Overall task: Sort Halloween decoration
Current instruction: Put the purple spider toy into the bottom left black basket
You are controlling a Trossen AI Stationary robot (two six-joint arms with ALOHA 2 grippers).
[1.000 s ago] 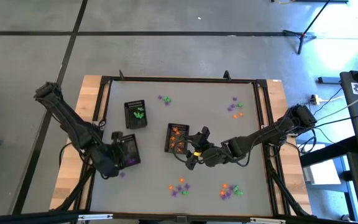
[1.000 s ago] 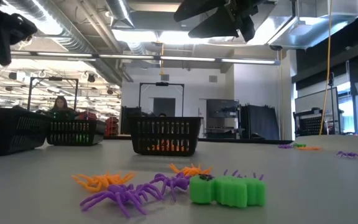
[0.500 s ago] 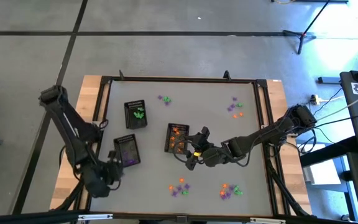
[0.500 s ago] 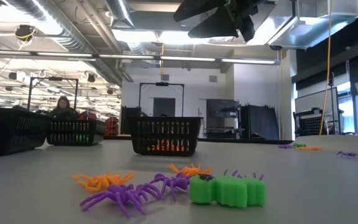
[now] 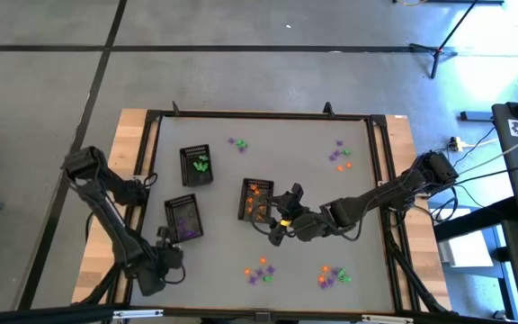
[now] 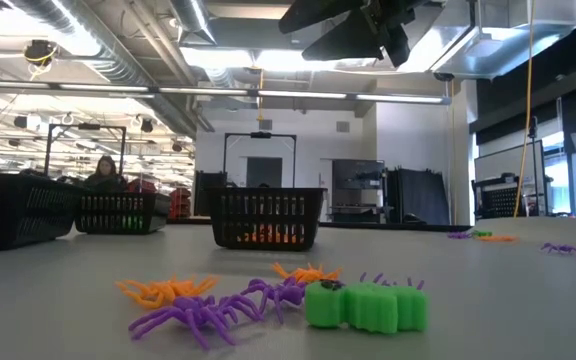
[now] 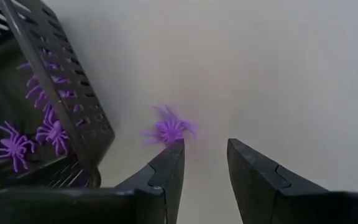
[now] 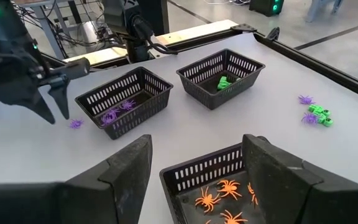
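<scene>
Three black trays stand on the grey table: one with green trinkets (image 5: pixel 196 165), one with purple spiders (image 5: pixel 183 218), one with orange spiders (image 5: pixel 257 200). My left gripper (image 7: pixel 204 149) is open, low over the table beside the purple tray's near end (image 7: pixel 73 118). A stray purple spider (image 7: pixel 168 129) lies on the table just ahead of one fingertip. From the right wrist view this gripper (image 8: pixel 51 102) stands next to that spider (image 8: pixel 75 123). My right gripper (image 8: pixel 194 158) hangs open above the orange tray (image 8: pixel 216 186), holding nothing.
Loose trinkets lie in small heaps: far middle (image 5: pixel 238 143), far right (image 5: pixel 340 155), near middle (image 5: pixel 259 270) and near right (image 5: pixel 333 274). The low view shows purple (image 6: pixel 208 312), orange (image 6: pixel 163 290) and green (image 6: pixel 363 305) pieces up close. A person (image 6: pixel 103 172) sits far behind the table.
My left gripper has drawn back from over the purple tray toward the table's near edge and now points at the stray purple spider beside the tray. The trays and trinkets have stayed where they were.
</scene>
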